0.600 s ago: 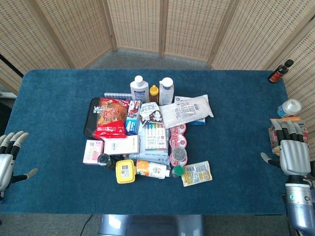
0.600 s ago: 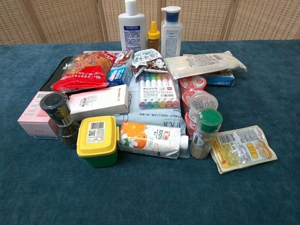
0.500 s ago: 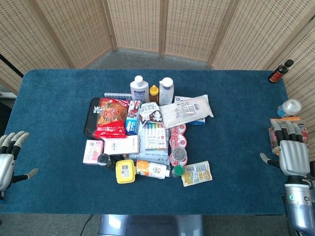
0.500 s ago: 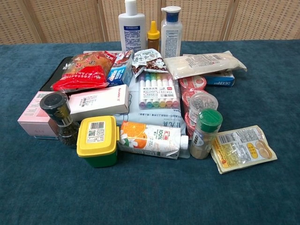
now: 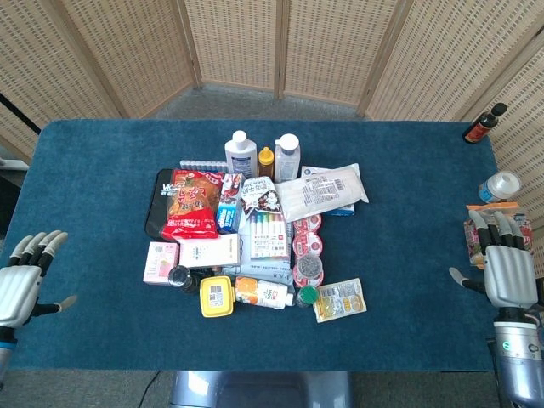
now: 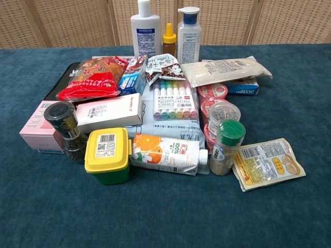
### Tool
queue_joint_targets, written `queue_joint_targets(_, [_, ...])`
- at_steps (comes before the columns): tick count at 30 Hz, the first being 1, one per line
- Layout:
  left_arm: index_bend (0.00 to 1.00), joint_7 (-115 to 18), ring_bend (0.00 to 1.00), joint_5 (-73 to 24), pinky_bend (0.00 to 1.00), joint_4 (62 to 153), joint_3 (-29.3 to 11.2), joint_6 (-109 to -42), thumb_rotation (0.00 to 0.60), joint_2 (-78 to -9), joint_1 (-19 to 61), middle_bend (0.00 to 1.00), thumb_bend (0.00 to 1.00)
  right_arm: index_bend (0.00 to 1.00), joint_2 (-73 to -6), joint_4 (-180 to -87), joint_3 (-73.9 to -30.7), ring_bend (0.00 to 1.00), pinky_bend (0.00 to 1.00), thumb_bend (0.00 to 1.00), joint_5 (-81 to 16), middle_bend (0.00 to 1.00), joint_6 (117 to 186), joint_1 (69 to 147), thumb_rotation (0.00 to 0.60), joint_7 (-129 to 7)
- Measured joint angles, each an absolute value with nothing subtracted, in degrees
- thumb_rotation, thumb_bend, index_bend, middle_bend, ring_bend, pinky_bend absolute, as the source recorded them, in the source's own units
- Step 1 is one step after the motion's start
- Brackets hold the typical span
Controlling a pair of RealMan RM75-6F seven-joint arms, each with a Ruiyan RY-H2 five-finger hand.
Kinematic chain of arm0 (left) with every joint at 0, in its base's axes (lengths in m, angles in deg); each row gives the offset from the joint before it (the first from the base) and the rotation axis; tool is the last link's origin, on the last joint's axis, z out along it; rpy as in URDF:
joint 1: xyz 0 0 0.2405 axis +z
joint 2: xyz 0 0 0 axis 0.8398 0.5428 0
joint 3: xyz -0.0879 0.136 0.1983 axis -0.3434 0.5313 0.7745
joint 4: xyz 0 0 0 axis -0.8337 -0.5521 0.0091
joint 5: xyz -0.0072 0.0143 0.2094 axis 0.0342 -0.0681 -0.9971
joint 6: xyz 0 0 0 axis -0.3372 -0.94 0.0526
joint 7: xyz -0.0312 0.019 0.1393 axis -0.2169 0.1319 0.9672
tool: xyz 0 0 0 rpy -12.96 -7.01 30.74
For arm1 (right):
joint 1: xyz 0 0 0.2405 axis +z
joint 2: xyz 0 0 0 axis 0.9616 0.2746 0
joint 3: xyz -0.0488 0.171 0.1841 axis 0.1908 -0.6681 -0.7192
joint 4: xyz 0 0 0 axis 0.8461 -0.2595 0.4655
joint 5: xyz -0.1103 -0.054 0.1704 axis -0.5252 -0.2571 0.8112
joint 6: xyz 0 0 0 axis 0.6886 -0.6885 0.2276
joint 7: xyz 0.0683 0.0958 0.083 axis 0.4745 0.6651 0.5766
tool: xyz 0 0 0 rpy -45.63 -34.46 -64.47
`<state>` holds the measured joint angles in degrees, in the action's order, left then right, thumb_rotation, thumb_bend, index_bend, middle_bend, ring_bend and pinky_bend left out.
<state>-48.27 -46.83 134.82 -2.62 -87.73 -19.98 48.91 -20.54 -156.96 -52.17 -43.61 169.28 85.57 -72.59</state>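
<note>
The silver left hand [image 5: 20, 289] is seen in the head view at the left edge of the blue cloth-covered bench [image 5: 102, 170], its fingers [image 5: 38, 246] spread apart and nothing held; it is well apart from the heap of goods in the middle. Nearest to it on that side, a pale pink flat carton [image 6: 36, 126] is laid at the left of the heap, with a dark-lidded glass pepper grinder [image 6: 67, 132] stood just beside it. Behind them a red crinkled snack bag [image 6: 90, 77] is rested on a black tray [image 5: 157, 204]. A yellow-lidded green plastic tub [image 6: 107, 155] is placed at the front, touching a white orange-juice carton [image 6: 168, 154] laid on its side. A clear pack of pastel marker pens [image 6: 175, 101] is set in the middle, and a white plastic bottle [image 6: 145, 28] is stood upright at the back. Further right, a green-capped spice jar [image 6: 226, 147] is stood just beside a yellow flat food sachet [image 6: 266, 164]. At the right edge the silver right hand [image 5: 508, 270] is held with fingers apart, gripping nothing, near a small colourful packet [image 5: 476, 231].
</note>
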Motion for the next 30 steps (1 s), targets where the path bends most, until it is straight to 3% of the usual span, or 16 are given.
queue_joint_targets(11, [0.00, -44.84, 0.00, -41.79, 0.00, 135.71, -2.73, -72.33, 0.567, -21.21, 40.21, 0.03, 0.16, 0.00, -19.73, -158.42, -52.50, 0.01, 0.00, 0.17, -43.30, 0.13, 168.71, 85.69, 0.600, -73.23])
queue_joint_targets(30, [0.00, -43.01, 0.00, -38.10, 0.00, 126.01, -5.04, -63.33, 0.564, -34.31, 30.53, 0.04, 0.16, 0.00, -18.02, -160.31, -52.59, 0.01, 0.00, 0.17, -42.13, 0.13, 169.05, 84.52, 0.600, -73.02])
